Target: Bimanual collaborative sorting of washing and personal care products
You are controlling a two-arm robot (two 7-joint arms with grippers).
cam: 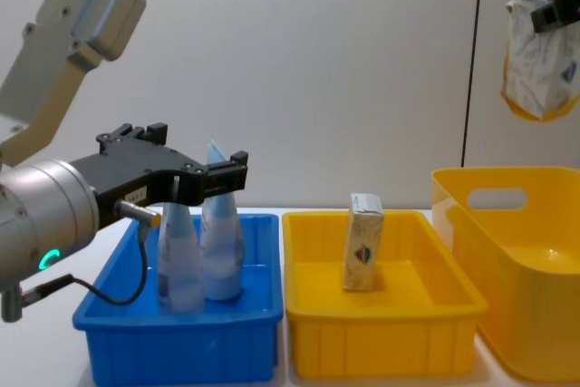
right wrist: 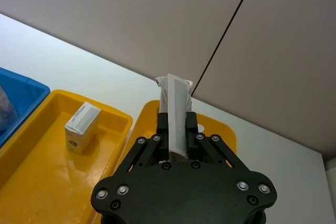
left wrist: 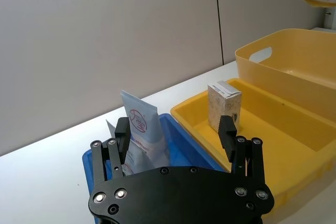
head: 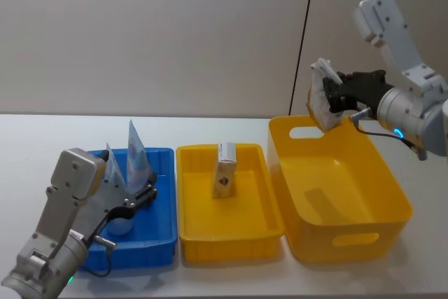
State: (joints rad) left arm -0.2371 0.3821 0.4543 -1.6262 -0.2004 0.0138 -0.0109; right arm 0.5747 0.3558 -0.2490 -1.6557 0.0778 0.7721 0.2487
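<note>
Two pale blue-white tubes [head: 136, 159] [cam: 217, 251] stand cap-down in the blue tray [head: 164, 243]. My left gripper [head: 140, 197] [left wrist: 174, 129] hovers open right by them, its fingers [left wrist: 122, 129] spread wide and holding nothing; one tube [left wrist: 140, 121] stands just beyond the fingertips. A cream carton [head: 225, 170] [left wrist: 223, 103] [cam: 362, 242] stands upright in the yellow tray [head: 231, 243]. My right gripper [head: 329, 97] [right wrist: 177, 121] is raised over the back edge of the big yellow basket [head: 350, 239], shut on a crinkled white packet [head: 320, 96] [right wrist: 176, 103] [cam: 539, 61].
The three containers sit side by side near the table's front edge: blue tray [cam: 181, 342], yellow tray [cam: 381, 342] and basket [cam: 507, 224]. White table top stretches behind them to a grey wall. The basket's floor is bare.
</note>
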